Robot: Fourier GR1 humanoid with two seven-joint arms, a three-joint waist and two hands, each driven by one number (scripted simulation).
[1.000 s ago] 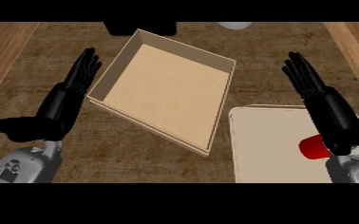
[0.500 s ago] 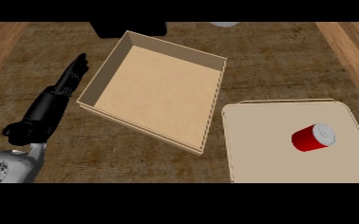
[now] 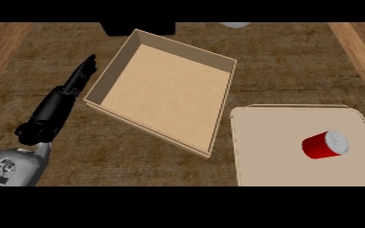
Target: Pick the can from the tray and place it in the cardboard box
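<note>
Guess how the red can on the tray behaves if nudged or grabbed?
The red can looks upright on the flat tray, so a nudge would probably slide or tip it. Its curved wall may slip between fingers. It looks rigid, unlikely to deform.

Right robot hand out of view. Tray [image 3: 285, 145] cut off at right and lower edges.

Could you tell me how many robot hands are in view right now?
1: the left hand, fingers straight, beside the box's left wall. The right hand is out of view.
</note>
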